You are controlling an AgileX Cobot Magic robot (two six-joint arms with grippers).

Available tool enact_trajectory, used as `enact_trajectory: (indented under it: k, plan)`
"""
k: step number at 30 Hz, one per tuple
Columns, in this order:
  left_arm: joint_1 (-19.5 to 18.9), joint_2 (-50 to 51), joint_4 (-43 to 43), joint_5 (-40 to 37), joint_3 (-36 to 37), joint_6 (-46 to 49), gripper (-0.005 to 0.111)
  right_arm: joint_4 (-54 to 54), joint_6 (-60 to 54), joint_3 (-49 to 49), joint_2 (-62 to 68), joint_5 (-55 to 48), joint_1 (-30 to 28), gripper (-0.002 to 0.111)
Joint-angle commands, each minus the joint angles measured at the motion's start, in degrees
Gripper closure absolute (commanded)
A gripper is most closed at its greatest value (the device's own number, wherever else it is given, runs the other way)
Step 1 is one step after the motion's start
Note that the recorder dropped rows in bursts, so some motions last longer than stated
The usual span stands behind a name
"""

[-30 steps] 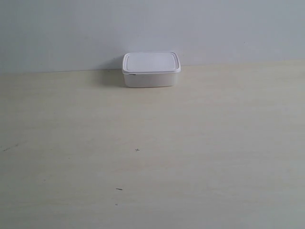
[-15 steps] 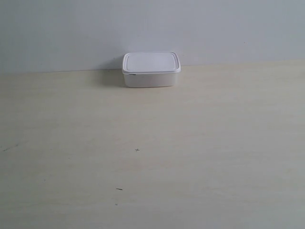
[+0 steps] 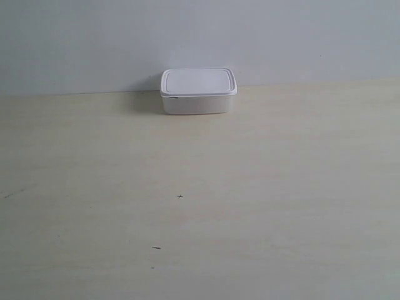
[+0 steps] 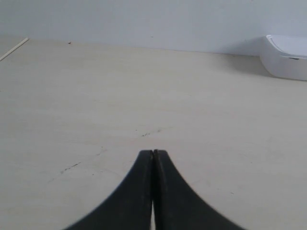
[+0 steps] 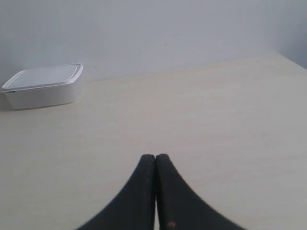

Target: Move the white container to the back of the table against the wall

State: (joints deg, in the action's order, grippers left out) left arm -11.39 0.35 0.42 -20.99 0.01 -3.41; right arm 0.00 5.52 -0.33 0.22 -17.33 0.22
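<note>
Two tools are mine: the left tool (image 4: 153, 153) and the right tool (image 5: 155, 156), both pinched closed, holding nothing. The white box (image 3: 198, 103) sits at the back of the tabletop (image 3: 262, 200), right by the wall (image 3: 294, 37). I think it is light, stiff and a bit slippery. I would hold its short sides, under the lid (image 3: 198, 81).

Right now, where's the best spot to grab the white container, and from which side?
Probably from above, closing on the two short end walls of the white container, under the lid rim. Its back seems to sit at the wall, so front-to-back likely has no room; both ends stand free.
</note>
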Motion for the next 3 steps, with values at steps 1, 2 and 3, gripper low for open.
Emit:
enact_trajectory:
  k: [1,2,3]
  plan:
    - [-0.12,-0.35,0.16,0.79,-0.01,-0.19,0.107,-0.33,0.02,0.33,-0.22,0.71,-0.37,0.108]
    - [-0.12,-0.35,0.16,0.79,-0.01,-0.19,0.107,-0.33,0.02,0.33,-0.22,0.71,-0.37,0.108]
    - [-0.12,-0.35,0.16,0.79,-0.01,-0.19,0.107,-0.33,0.02,0.33,-0.22,0.71,-0.37,0.108]
